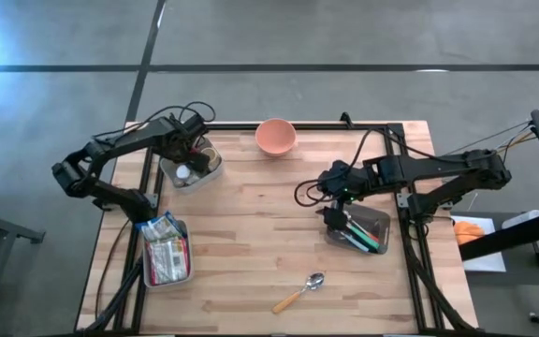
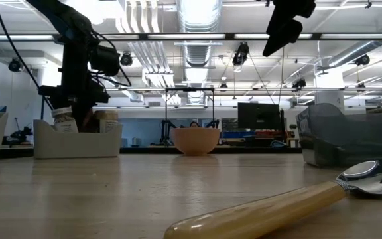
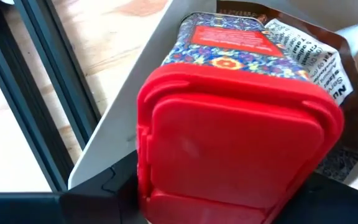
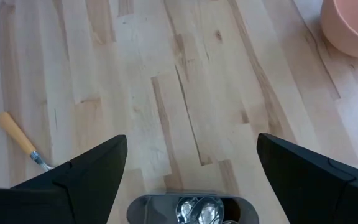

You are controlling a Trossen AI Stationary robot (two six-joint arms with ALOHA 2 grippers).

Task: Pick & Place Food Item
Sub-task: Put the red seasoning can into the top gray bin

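The left gripper (image 1: 187, 161) reaches down into the white bin (image 1: 210, 176) at the table's far left, its jaws part open around a red-lidded, patterned tin (image 3: 238, 130), boxy and glossy, seemingly grasping. The right gripper (image 4: 188, 171) waits wide open, empty, over the grey cutlery tray (image 1: 382, 225), clear of it.

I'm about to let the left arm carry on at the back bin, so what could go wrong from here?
1. The left gripper stands around the red-lidded container inside the white bin; a loose hold could let it slip back.
2. The container sits against a brown packet, which might drag along.
3. Bin walls are close, so the fingers could snag and shift the bin.
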